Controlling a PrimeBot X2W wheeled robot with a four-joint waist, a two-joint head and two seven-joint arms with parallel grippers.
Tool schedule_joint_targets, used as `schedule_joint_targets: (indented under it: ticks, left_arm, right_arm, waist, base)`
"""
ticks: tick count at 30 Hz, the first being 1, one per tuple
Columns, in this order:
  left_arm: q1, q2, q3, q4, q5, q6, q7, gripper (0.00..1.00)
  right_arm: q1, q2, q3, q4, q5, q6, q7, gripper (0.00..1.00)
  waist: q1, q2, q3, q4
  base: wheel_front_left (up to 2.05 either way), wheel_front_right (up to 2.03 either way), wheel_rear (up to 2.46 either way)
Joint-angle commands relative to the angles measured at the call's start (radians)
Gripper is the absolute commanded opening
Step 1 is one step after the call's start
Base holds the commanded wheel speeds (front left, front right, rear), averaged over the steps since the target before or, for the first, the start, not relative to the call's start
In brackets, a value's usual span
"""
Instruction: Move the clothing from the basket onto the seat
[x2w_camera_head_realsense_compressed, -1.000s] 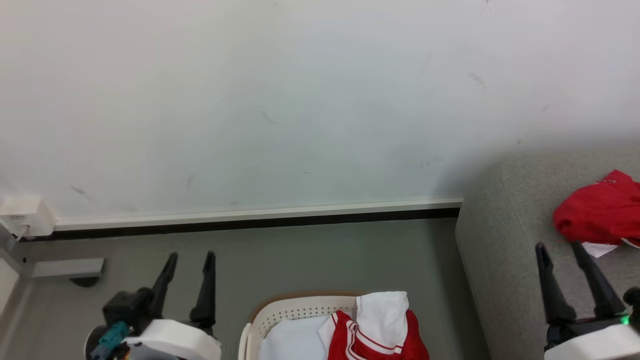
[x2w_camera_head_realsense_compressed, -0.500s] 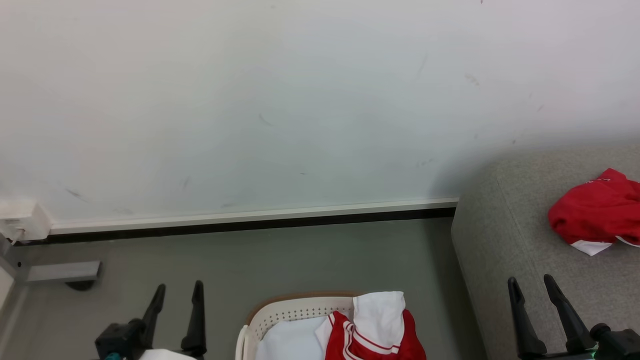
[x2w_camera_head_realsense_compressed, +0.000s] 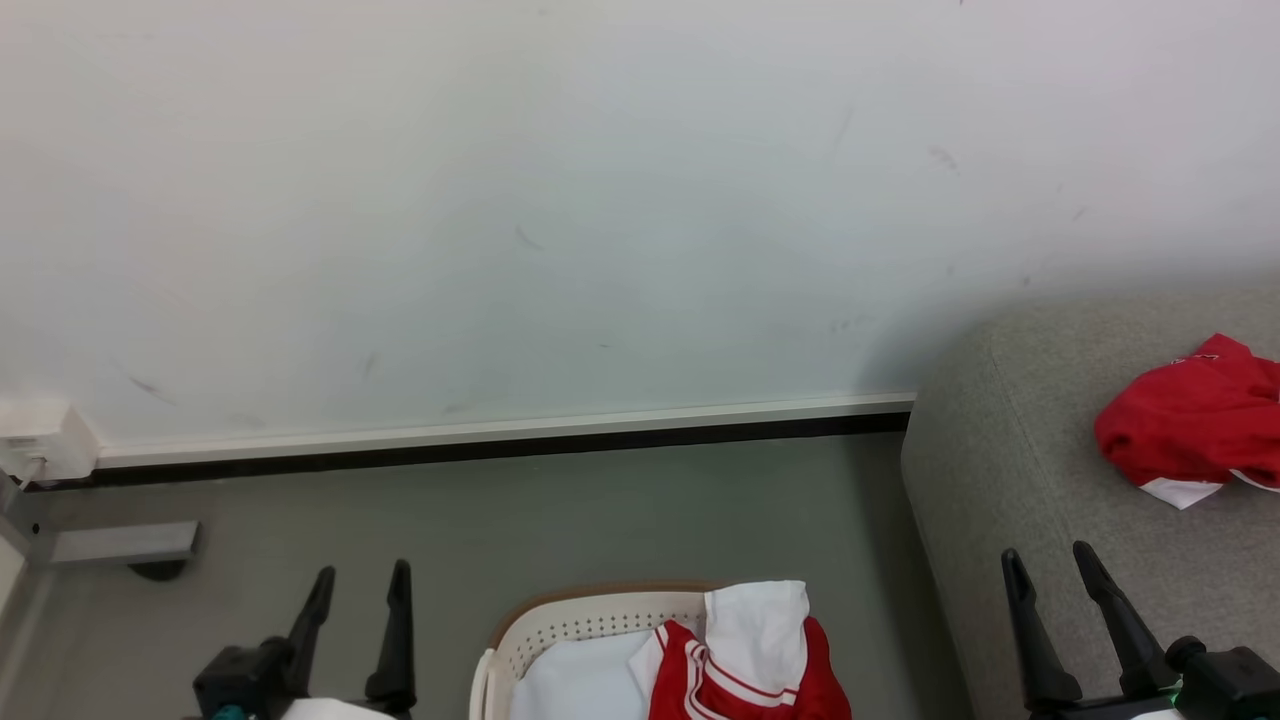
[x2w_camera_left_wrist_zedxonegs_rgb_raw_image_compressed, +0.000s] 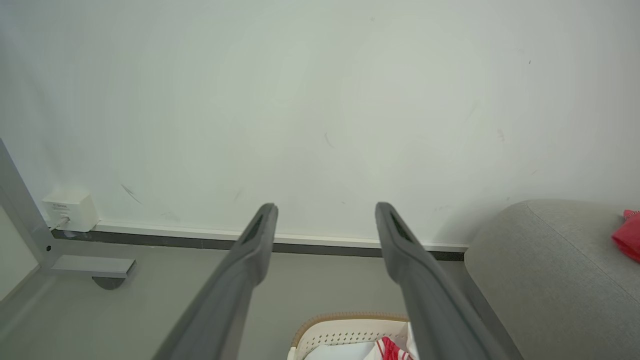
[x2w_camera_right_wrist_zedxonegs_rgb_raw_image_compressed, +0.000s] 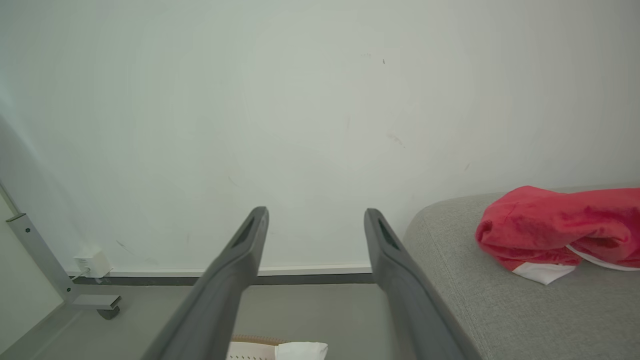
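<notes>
Currently, both grippers stand lower in the frame than a second ago: the left gripper (x2w_camera_head_realsense_compressed: 363, 572) at lower left, the right gripper (x2w_camera_head_realsense_compressed: 1046, 555) at lower right, now clear of the crumpled bright red fabric garment (x2w_camera_head_realsense_compressed: 1180, 420) lying on the large light grey upholstered sofa (x2w_camera_head_realsense_compressed: 1000, 480) at right. Both sets of jaws are spread wide and hold nothing. A red-and-white striped garment (x2w_camera_head_realsense_compressed: 740, 660) lies in the oval white perforated plastic basket (x2w_camera_head_realsense_compressed: 590, 618), bottom centre. Judgement: one transfer looks complete; the basket pick is next
</notes>
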Motion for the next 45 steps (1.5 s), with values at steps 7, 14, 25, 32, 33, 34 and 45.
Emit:
schedule_joint_targets:
  ticks: [7, 14, 25, 32, 33, 34, 45]
  left_arm:
    - [-0.005, 0.0, 0.011, 0.004, 0.023, -0.01, 0.0, 1.0]
    - [-0.004, -0.001, 0.007, 0.004, 0.015, -0.011, 0.0, 1.0]
    - [-0.043, 0.0, -0.044, 0.019, 0.001, -0.015, 0.0, 1.0]
    - [-0.137, 0.0, -0.083, 0.057, 0.028, -0.024, 0.0, 1.0]
    - [-0.154, 0.0, -0.089, 0.065, 0.034, -0.026, 0.0, 1.0]
    - [-0.17, 0.002, -0.093, 0.077, 0.036, -0.029, 0.0, 1.0]
    - [-0.345, 0.037, -0.168, 0.275, 0.068, -0.044, 0.005, 1.0]
  right_arm:
    - [-0.011, -0.014, 0.01, 0.006, 0.011, -0.002, -0.003, 1.0]
    - [-0.02, -0.02, 0.015, 0.002, 0.013, -0.002, -0.003, 1.0]
    - [-0.055, -0.041, 0.003, -0.024, 0.018, -0.002, -0.003, 1.0]
    - [-0.117, -0.041, -0.031, -0.058, 0.009, -0.002, -0.003, 1.0]
    - [-0.128, -0.039, -0.035, -0.062, 0.007, -0.002, -0.003, 1.0]
    - [-0.138, -0.035, -0.039, -0.066, 0.005, -0.002, -0.003, 1.0]
    - [-0.215, 0.009, -0.108, -0.113, 0.006, -0.002, -0.003, 1.0]
  waist:
    - [0.0, -0.0001, 0.002, -0.003]
    - [0.0, -0.0001, 0.004, -0.012]
    - [0.0, -0.0001, 0.06, -0.087]
    - [0.0, -0.0001, 0.184, -0.16]
    - [0.0, -0.0001, 0.203, -0.168]
    - [0.0, -0.0001, 0.223, -0.177]
    - [0.0, -0.0001, 0.398, -0.259]
  base:
    - [0.0, 0.0, 0.0]
    - [0.0, 0.0, 0.0]
    - [0.0, 0.0, 0.0]
    - [0.0, 0.0, 0.0]
    - [0.0, 0.0, 0.0]
    - [0.0, 0.0, 0.0]
    - [0.0, 0.0, 0.0]
